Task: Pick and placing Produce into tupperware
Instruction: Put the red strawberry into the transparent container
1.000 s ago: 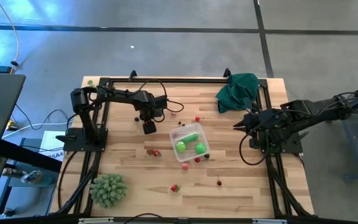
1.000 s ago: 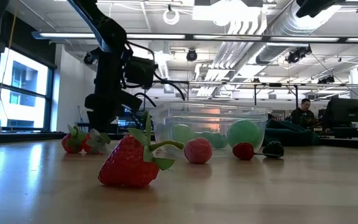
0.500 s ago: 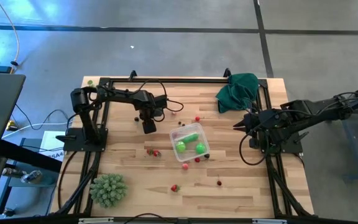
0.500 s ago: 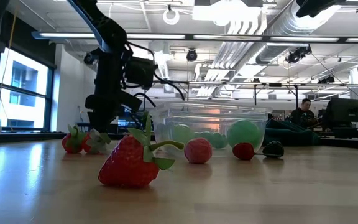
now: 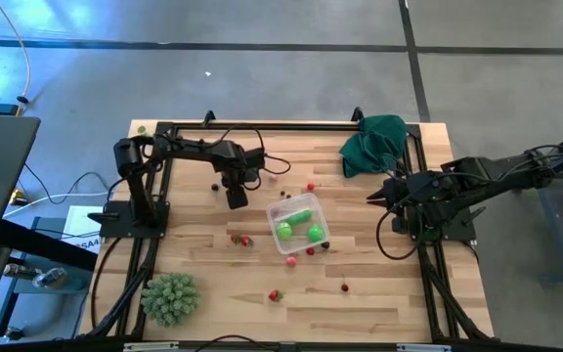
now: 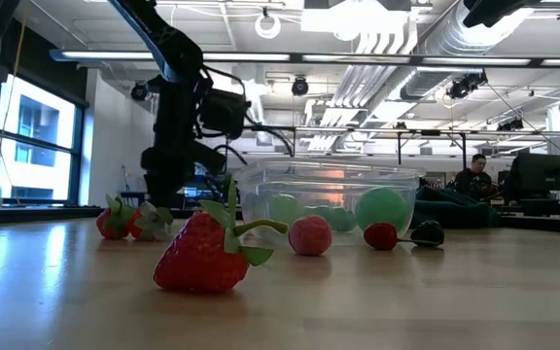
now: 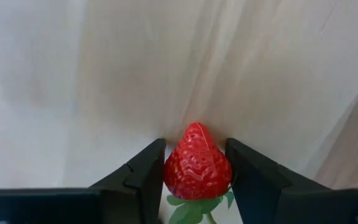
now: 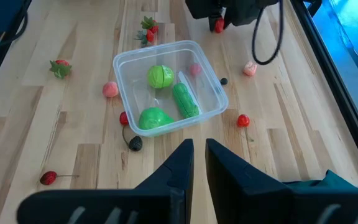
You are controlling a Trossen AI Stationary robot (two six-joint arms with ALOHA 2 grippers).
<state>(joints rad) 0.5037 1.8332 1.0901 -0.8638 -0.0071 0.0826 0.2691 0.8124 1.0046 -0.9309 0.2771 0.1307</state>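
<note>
The clear tupperware (image 5: 298, 223) stands mid-table and holds green pieces (image 8: 160, 76) and a pink one. Small red, pink and dark produce lies loose around it: a pair of strawberries (image 5: 240, 239), another strawberry (image 5: 275, 294) near the near edge, and berries (image 5: 310, 186). My left gripper (image 5: 235, 200) is just left of the box, pointing down, shut on a red strawberry (image 7: 197, 165). My right gripper (image 5: 371, 198) waits shut at the table's right side, off the box's right end. My left gripper pinches the strawberry's body (image 7: 174, 169) between its two fingers (image 7: 143, 177), coming from above and pointing down. The berry's pointed tip faces down and its green leaves (image 7: 188, 205) face up toward the wrist. Whether it is clear of the table I cannot tell.
A spiky pale-green ball (image 5: 170, 297) sits at the near left corner. A dark green cloth (image 5: 372, 143) lies at the far right corner. A black frame (image 5: 262, 127) runs along the table's edges. Bare wood shows near the near edge.
My left gripper has shifted slightly toward the table's right and has closed on the strawberry. Nothing else has moved.
</note>
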